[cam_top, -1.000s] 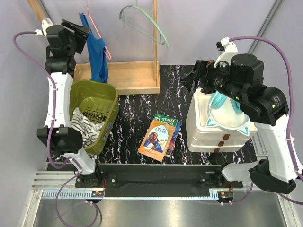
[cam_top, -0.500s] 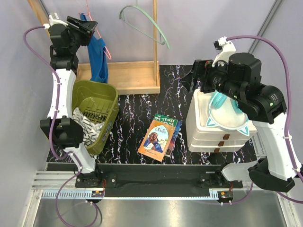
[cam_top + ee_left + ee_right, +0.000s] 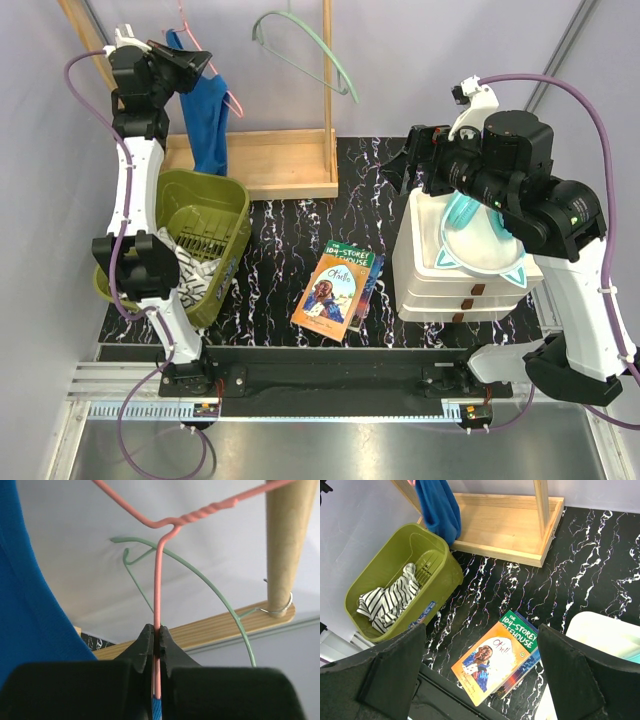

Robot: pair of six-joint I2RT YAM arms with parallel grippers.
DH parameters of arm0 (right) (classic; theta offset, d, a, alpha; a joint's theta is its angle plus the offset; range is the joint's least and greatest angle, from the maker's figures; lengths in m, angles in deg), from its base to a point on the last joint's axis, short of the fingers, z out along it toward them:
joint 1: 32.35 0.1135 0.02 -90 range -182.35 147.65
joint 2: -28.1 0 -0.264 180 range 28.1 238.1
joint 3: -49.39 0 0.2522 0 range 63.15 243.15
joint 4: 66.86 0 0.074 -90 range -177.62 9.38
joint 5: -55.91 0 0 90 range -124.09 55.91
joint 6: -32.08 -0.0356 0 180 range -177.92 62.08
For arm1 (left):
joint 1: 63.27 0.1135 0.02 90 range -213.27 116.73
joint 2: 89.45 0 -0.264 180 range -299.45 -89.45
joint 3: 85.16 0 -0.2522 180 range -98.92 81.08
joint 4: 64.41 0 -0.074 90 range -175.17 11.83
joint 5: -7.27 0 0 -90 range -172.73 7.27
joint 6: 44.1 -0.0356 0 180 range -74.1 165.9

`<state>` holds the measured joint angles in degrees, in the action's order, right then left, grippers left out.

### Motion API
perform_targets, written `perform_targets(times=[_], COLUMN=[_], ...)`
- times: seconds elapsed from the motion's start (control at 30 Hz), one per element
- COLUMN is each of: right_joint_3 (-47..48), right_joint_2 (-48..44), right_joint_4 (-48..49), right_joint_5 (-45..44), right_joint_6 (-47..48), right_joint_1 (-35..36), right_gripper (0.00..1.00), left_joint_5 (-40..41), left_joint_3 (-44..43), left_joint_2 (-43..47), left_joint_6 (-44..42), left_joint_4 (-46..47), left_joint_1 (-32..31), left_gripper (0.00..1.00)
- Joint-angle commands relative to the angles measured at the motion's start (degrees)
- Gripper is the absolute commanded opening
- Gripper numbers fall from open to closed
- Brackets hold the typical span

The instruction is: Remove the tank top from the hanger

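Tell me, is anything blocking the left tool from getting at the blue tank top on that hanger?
Nothing visible is in the way. The left tool is shut on the wire of the pink hanger, and the blue tank top hangs right beside it with no other object between them.

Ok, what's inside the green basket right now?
A black-and-white striped cloth lies crumpled at one end of the green basket; the rest shows its bare slotted floor. Whatever sits under the cloth is covered.
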<state>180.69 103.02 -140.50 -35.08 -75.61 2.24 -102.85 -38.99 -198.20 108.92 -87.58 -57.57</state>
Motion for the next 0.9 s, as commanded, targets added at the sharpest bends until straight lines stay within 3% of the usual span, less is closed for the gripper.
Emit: perform_targets(times=[0.0, 0.17, 0.3, 0.5, 0.7, 0.87], right_joint_3=[2.2, 2.4, 2.2, 0.7, -1.4, -3.6], right_joint_2=[-0.6, -0.3, -0.5, -0.6, -1.3, -1.1], right_joint_4=[-0.1, 0.1, 0.2, 0.3, 0.5, 0.7], right_joint_5=[-0.5, -0.4, -0.2, -0.2, 0.1, 0.8], right_joint_6=[0.7, 0.6, 0.1, -0.8, -1.5, -1.5], right_joint_1=[-0.1, -0.2, -0.2, -0.3, -0.2, -0.2], right_gripper=[1.00, 1.00, 1.00, 1.00, 1.00, 1.00], left_joint_5=[-5.6, -9.0, -11.1, -12.4, -8.8, -3.5], left_joint_3=[-5.3, -5.1, -4.2, 2.3, 12.8, 15.5], left_joint_2=[0.3, 1.8, 4.6, 11.5, 20.9, 26.7], left_joint_6=[0.9, 3.4, 0.6, 0.2, -1.5, -2.7], left_joint_4=[6.1, 7.9, 8.2, 8.3, 6.7, 5.8], left_joint_1=[0.4, 0.1, -1.6, -5.3, -12.6, -14.7], left_gripper=[0.00, 0.00, 0.00, 0.00, 0.00, 0.00])
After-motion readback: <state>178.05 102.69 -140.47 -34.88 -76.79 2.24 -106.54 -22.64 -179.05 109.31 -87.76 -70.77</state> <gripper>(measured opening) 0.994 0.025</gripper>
